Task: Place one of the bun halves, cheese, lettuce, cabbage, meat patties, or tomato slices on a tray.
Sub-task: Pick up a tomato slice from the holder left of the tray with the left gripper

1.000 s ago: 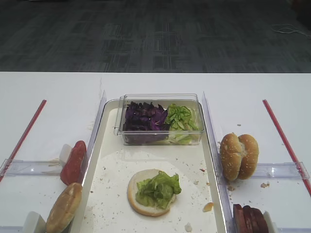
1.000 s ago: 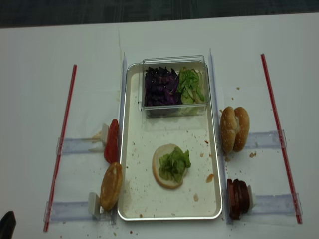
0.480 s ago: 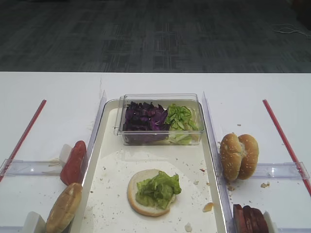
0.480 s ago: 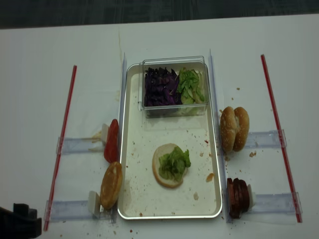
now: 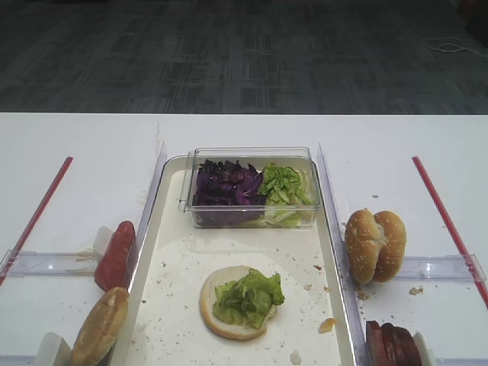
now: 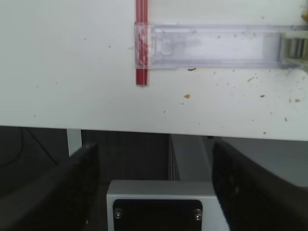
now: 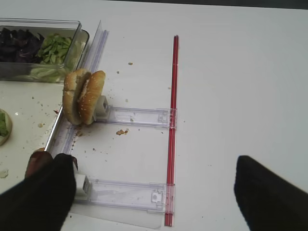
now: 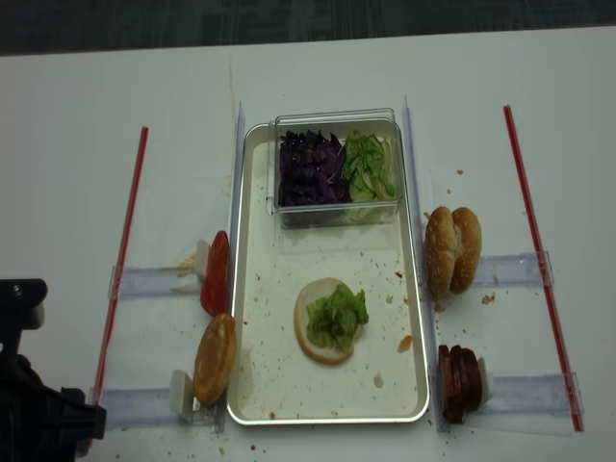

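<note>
Frame edges crop the meat patties [image 5: 392, 345], and the right pincer's [image 7: 144, 192] blurred fingers

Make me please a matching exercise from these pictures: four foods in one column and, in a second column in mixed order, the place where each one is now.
Column one
1. dark purple shredded cabbage
2. light green crinkled lettuce leaf
3. dark reddish-brown meat patties
4. bright red tomato slices

Column two
A. on the table, standing on edge left of the cream-white rectangular tray
B. on the pale cut face of a bun half inside the tray
C. in the clear plastic box
D. on the table, right of the tray's near corner

Pairs: 1-C, 2-B, 3-D, 4-A
</note>
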Controlling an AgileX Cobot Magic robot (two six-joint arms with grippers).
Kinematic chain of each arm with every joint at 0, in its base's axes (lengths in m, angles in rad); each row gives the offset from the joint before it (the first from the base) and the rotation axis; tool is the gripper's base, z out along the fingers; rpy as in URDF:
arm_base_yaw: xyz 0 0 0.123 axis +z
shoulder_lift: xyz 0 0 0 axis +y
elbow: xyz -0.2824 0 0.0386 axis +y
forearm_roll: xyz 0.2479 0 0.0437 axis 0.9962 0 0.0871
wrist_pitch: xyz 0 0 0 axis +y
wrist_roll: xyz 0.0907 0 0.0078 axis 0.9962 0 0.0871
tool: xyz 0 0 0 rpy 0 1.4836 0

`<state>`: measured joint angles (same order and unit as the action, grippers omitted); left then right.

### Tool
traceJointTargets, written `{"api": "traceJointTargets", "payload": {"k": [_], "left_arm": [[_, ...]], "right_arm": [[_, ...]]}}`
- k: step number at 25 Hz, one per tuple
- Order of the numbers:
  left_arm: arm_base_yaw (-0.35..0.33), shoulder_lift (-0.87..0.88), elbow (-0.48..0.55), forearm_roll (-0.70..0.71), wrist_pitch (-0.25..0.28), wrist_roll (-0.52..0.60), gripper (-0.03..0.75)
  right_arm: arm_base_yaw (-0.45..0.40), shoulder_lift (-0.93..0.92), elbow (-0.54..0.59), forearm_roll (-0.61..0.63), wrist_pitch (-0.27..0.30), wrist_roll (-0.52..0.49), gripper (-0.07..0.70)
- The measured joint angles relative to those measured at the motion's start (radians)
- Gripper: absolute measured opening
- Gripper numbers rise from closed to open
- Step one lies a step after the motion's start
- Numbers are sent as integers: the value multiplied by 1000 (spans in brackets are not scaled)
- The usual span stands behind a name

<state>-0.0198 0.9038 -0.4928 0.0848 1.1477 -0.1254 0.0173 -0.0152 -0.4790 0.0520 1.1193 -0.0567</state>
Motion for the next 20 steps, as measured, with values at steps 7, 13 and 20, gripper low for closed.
{"api": "traceJointTargets", "payload": {"k": [7,13,20], "left_arm": [[0,49,0,-10,-8,15,490],[0,51,-13,-10,-12,17,490],[0,155,-100,-8,-29,17,490]], "right_arm": [[0,0,0,0,0,0,689],[0,0,0,0,0,0,689],[0,0,0,0,0,0,689]]}}
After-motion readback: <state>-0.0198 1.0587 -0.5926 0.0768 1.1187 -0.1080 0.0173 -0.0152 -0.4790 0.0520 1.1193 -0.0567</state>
